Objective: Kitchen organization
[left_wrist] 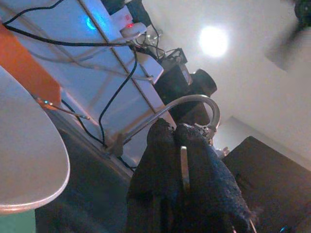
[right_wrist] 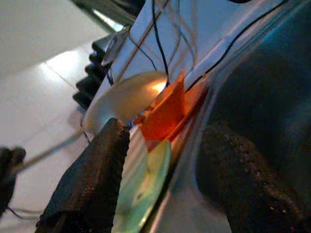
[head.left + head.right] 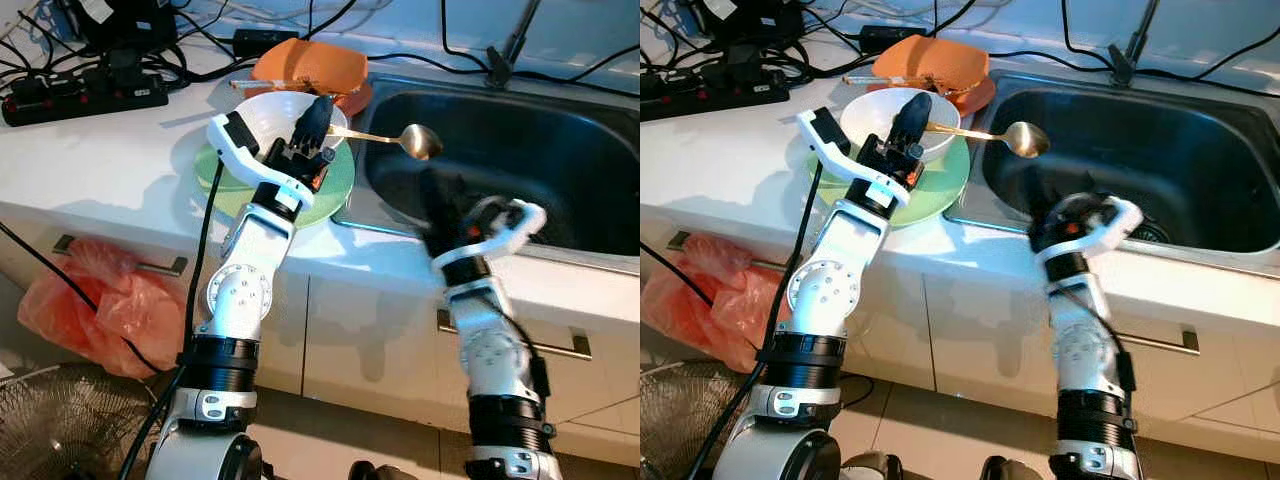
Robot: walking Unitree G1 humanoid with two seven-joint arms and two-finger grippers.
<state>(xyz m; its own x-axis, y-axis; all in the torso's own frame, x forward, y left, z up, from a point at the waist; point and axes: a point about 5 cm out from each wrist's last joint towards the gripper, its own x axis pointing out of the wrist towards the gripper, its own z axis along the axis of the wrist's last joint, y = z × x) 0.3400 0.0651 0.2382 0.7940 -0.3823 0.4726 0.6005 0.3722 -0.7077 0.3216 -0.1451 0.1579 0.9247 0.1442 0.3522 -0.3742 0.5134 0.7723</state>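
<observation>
The left gripper (image 3: 318, 118) pinches a gold spoon (image 3: 400, 138) by its handle, holding it over the sink (image 3: 560, 150) edge beside the white bowl (image 3: 262, 112). The right gripper (image 2: 165, 160), fingers spread, hovers nearby. That thin handle could twist and slip free.

You see glossy gold metal spoon (image 3: 400, 139), smooth white glazed bowl (image 3: 268, 112), shiny green plate (image 3: 335, 185). Dark brushed-steel sink (image 3: 560, 160), smooth white countertop (image 3: 90, 160), crinkled orange plastic bag (image 3: 95, 305). Your gripper fingers (image 2: 87, 179) look matt black, pebbled.
</observation>
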